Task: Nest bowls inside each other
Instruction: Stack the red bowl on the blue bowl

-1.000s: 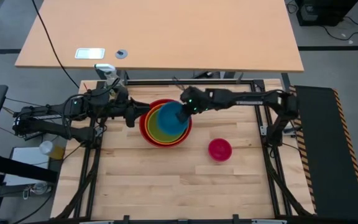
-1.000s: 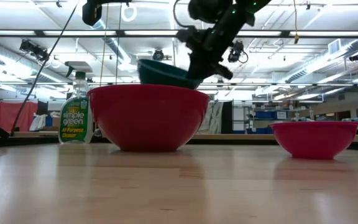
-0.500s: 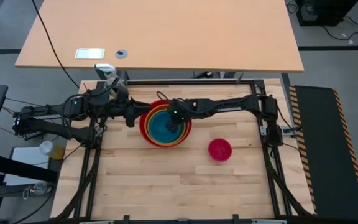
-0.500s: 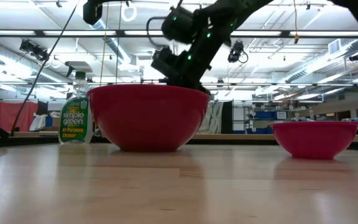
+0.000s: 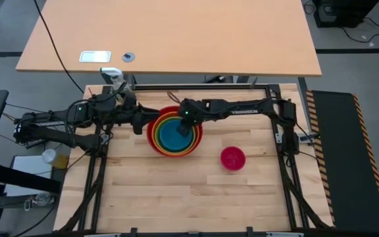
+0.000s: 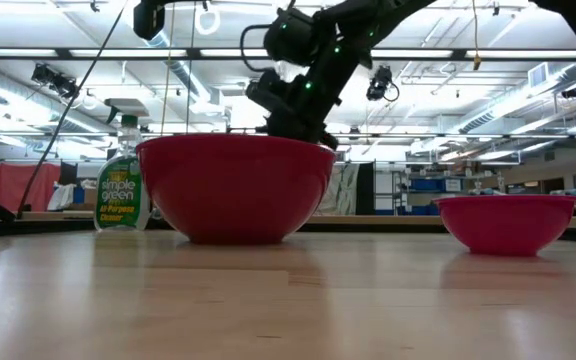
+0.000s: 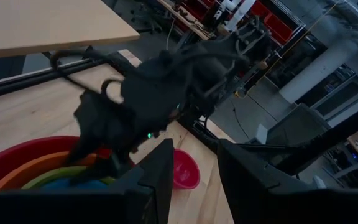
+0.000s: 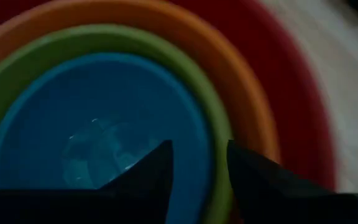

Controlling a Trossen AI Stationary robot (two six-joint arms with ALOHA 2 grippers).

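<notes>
Four bowls sit nested left of the table's middle: red (image 5: 151, 137) outermost, then orange (image 5: 156, 125), lime green (image 5: 161, 140) and blue (image 5: 172, 136) innermost. The small pink bowl (image 5: 232, 158) stands alone on the wood to their right. My right gripper (image 5: 184, 130) reaches down into the stack from the right. It is open, with its fingers on either side of the blue bowl's right rim (image 8: 207, 155). My left gripper (image 5: 139, 123) hovers open just off the red bowl's left rim.
A spray bottle (image 6: 123, 190) stands at the table's far left corner, behind my left arm. The black frame rail (image 5: 202, 86) runs along the far edge. Bare wood lies along the near side of the table (image 5: 189, 197).
My right gripper has come down and toward the table's left with the blue bowl. The bowl was tilted above the stack's right side. It now lies level inside the green bowl, sunk below the red bowl's rim in the low view.
</notes>
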